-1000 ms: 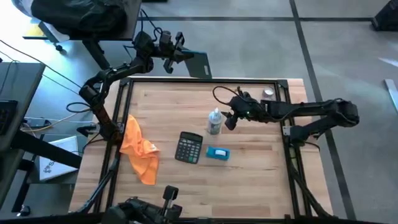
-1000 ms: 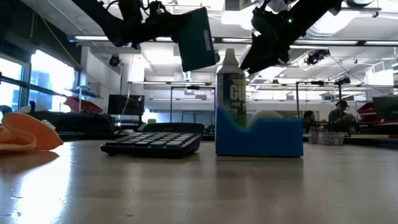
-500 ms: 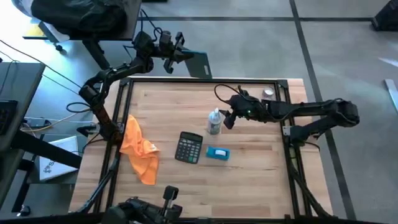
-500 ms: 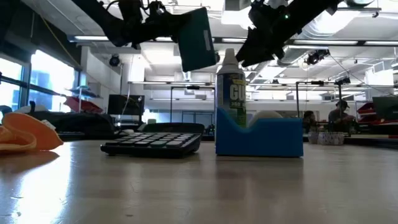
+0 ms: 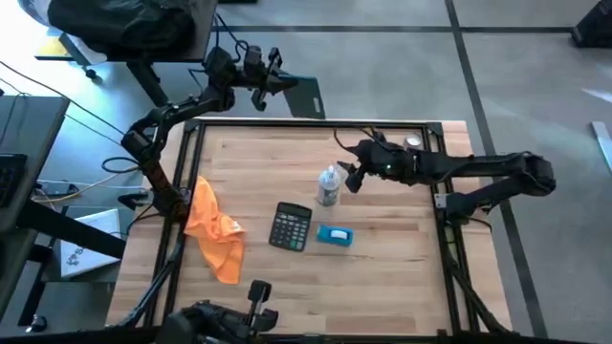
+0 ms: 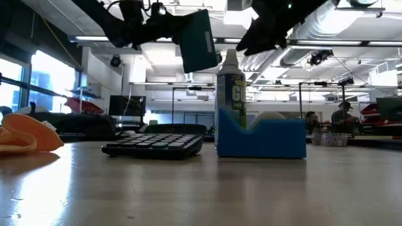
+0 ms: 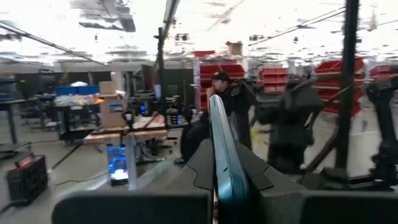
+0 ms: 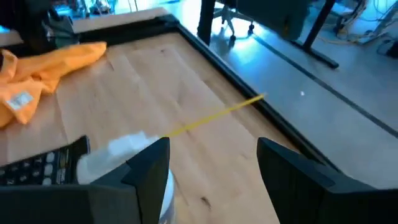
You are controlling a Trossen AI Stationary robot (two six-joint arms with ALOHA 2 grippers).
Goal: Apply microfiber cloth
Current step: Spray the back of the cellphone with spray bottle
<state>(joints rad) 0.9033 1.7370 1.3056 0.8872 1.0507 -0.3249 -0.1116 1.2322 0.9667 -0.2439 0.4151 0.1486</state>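
Observation:
The orange microfiber cloth (image 5: 212,229) lies crumpled on the table near its left edge, also seen in the right wrist view (image 8: 43,71); no gripper touches it. My left gripper (image 5: 279,84) is raised beyond the table's far edge, shut on a flat teal slab (image 5: 304,96). My right gripper (image 5: 350,178) hovers open just right of and above a white spray bottle (image 5: 330,187). The bottle stands upright mid-table, and its top (image 8: 121,149) shows beside one finger. My left gripper pinches the teal slab between its two fingers, one on each flat face, at the slab's edge nearest the wrist (image 7: 225,180). The slab sticks out past the fingertips toward the table's right, lifted clear in the air (image 6: 200,39).
A black calculator (image 5: 291,226) and a small blue box (image 5: 334,235) lie side by side near the bottle, toward the near edge. A small round object (image 5: 412,142) sits at the far right corner. Bare wood lies between the cloth and the calculator.
My right gripper has risen and drawn back a little from the spray bottle toward the table's far edge. The left arm and the slab have kept still.

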